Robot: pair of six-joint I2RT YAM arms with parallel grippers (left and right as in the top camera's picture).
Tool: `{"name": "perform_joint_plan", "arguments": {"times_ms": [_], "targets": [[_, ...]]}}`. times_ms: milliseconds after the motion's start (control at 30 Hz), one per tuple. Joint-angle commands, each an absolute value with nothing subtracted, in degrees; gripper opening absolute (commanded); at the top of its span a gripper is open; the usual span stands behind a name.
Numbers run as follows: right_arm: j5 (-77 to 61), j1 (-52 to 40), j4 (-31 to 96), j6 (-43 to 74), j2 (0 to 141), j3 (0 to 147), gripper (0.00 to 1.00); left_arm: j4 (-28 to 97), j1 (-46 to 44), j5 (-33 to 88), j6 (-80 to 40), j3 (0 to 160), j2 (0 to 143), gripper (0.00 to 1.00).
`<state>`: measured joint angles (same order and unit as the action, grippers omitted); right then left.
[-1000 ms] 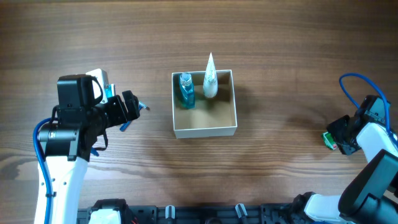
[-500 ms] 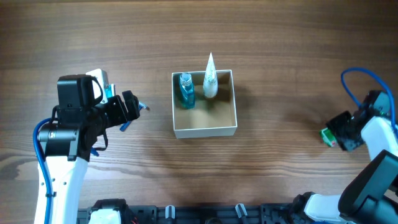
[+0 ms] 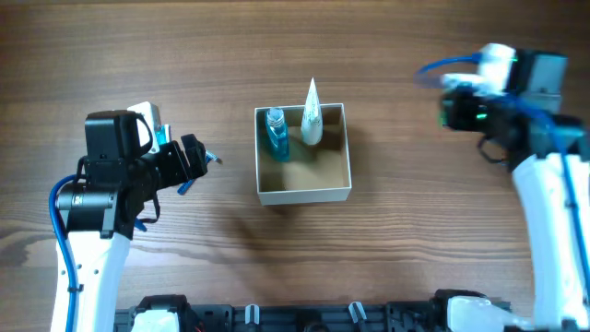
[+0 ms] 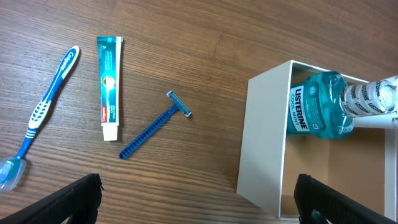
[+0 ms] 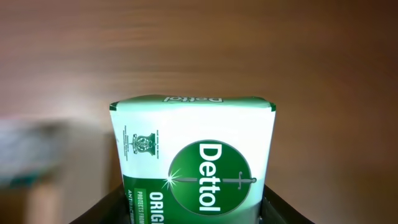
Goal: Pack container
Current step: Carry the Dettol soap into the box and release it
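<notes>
Packing looks partly done: the container (image 3: 304, 195) sits at the middle of the table with a blue mouthwash bottle (image 3: 276, 136) and a white tube (image 3: 312, 115) standing against its far wall, and the rest of its floor bare. Three things lie on the table left of the container, waiting to go in: a toothbrush (image 4: 46, 102), a toothpaste tube (image 4: 109, 87) and a blue razor (image 4: 155, 124), the razor nearest it. A green-and-white soap bar (image 5: 193, 143) is off the table, clamped between the half-closed fingers of the right gripper (image 5: 193, 208); that arm is up in the air to the right of the container, near its far corner, and blurred from overhead. The left gripper (image 3: 201, 164) hovers left of the container, pointed down, fingers spread fully wide and holding nothing.
</notes>
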<state>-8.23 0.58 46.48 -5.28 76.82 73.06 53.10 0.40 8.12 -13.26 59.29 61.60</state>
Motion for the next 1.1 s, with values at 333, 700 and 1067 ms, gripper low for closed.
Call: {"name": "perform_joint_plan", "arguments": {"times_ms": [333,700,1067], "targets": [[-11.5,-26.0,48.1,-34.5,75.8,73.8,0.04,52.1,0.1,10.0,-14.0,60.4,61.7,1.0],[-15.2,-31.0,51.5,-38.3,79.6,72.1,0.04,52.1,0.1,10.0,-14.0,60.4,61.7,1.0],[-14.9,-34.1,50.2,-38.3,90.0,72.0,0.04,52.1,0.1,10.0,-14.0,60.4,61.7,1.0]]}}
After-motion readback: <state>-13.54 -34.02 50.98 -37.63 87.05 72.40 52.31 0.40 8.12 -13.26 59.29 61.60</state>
